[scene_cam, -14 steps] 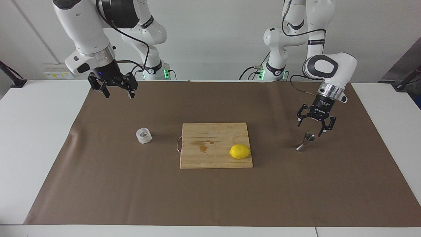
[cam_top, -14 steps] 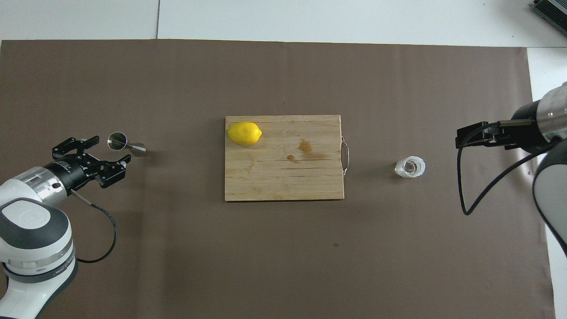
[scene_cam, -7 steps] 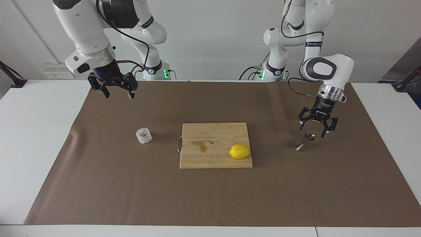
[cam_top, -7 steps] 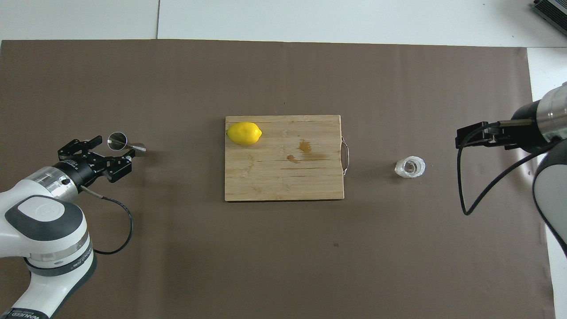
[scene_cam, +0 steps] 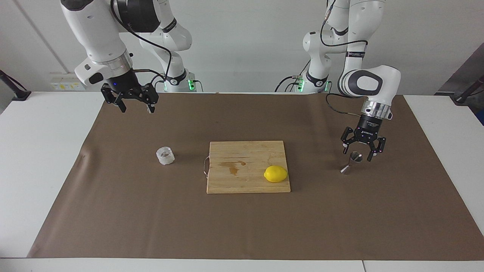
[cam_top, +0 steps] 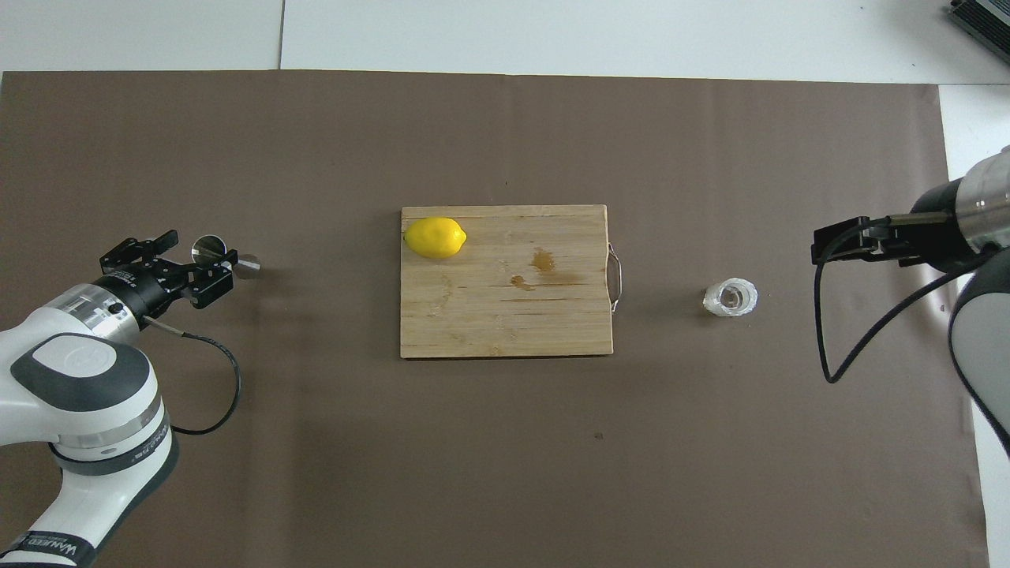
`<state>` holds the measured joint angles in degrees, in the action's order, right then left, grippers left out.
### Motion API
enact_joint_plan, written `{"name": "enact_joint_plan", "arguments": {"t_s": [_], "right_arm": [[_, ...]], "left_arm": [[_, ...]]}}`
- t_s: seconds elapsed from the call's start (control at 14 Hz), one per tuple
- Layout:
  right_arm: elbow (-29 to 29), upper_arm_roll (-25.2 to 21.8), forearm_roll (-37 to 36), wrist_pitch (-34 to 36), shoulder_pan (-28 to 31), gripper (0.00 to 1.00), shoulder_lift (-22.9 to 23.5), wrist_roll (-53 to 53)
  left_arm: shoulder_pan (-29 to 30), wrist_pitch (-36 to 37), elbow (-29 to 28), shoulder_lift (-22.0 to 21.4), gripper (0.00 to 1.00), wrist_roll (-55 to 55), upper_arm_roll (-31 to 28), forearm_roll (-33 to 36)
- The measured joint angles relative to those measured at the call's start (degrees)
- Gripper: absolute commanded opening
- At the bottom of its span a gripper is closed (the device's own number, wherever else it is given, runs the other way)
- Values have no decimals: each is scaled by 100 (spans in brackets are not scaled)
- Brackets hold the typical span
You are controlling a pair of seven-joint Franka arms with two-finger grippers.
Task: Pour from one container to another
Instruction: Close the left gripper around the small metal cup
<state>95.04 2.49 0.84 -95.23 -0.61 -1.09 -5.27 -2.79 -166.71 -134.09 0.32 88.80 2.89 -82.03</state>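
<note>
The steel hourglass jigger (scene_cam: pixel 351 163) stands upright on the brown mat toward the left arm's end of the table; it also shows in the overhead view (cam_top: pixel 246 266). My left gripper (scene_cam: pixel 358 154) is open and low over it, its fingers to either side of the jigger's top rim without closing on it; it shows in the overhead view too (cam_top: pixel 196 259). The squat clear cup (scene_cam: pixel 165 155) stands on the mat toward the right arm's end (cam_top: pixel 731 297). My right gripper (scene_cam: pixel 135 108) is open and empty, raised over the mat's edge by the right arm's base, and waits.
A wooden cutting board (scene_cam: pixel 242 181) with a wire handle lies mid-table between the two containers. A yellow lemon (scene_cam: pixel 275 173) sits on its corner nearest the jigger. The brown mat (scene_cam: pixel 242 226) covers most of the white table.
My left gripper has moved in and down over the jigger, so its open fingers now flank the top rim. The right arm, cup, jigger and lemon have not moved.
</note>
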Motion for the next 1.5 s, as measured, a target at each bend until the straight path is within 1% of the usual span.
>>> {"name": "enact_joint_plan", "arguments": {"t_s": [0.21,0.5,0.93,1.14,1.21,1.5], "right_arm": [[0,0,0,0,0,100,0,0],[0,0,0,0,0,100,0,0],[0,0,0,0,0,100,0,0],[0,0,0,0,0,100,0,0],[0,0,0,0,0,100,0,0],[0,0,0,0,0,100,0,0]], "left_arm": [[-46,-76,39,77,99,48,1,-4],[-155,-203,40,147,90,159,6,-7],[-155,-205,40,159,90,174,6,-9],[-155,-201,31,159,83,184,6,-9],[-155,-198,26,159,78,187,5,-11],[-155,-191,25,159,74,196,4,-12]]}}
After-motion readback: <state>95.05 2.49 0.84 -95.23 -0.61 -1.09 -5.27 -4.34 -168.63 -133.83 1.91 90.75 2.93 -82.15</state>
